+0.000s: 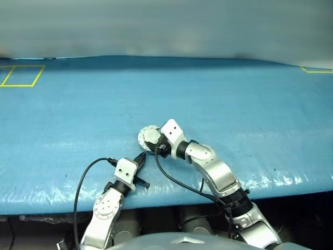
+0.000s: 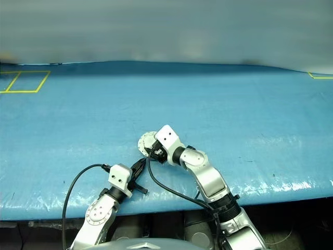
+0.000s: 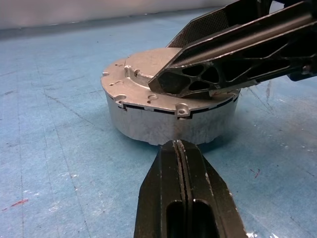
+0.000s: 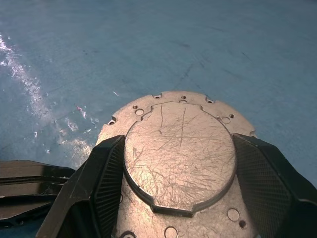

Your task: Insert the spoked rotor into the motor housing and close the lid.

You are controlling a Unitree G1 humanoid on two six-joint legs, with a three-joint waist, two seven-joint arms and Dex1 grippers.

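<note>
One scratched silver lid (image 4: 179, 148) (closed)

Blue table cover (image 1: 234, 99) bears yellow tape squares (image 1: 22, 76).

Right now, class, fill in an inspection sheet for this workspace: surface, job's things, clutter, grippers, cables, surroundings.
Surface: blue table, scuffed, glare along the near edge.
Job's things: lid down on the housing, plain scratched face up; rotor not visible.
Clutter: nothing seen.
Grippers: right gripper astride the lid's raised centre, one finger each side; left gripper shut, tip just short of the housing wall.
Cables: black cable looping from the left wrist; another cable along the right arm.
Surroundings: plain grey backdrop beyond the table.
</note>
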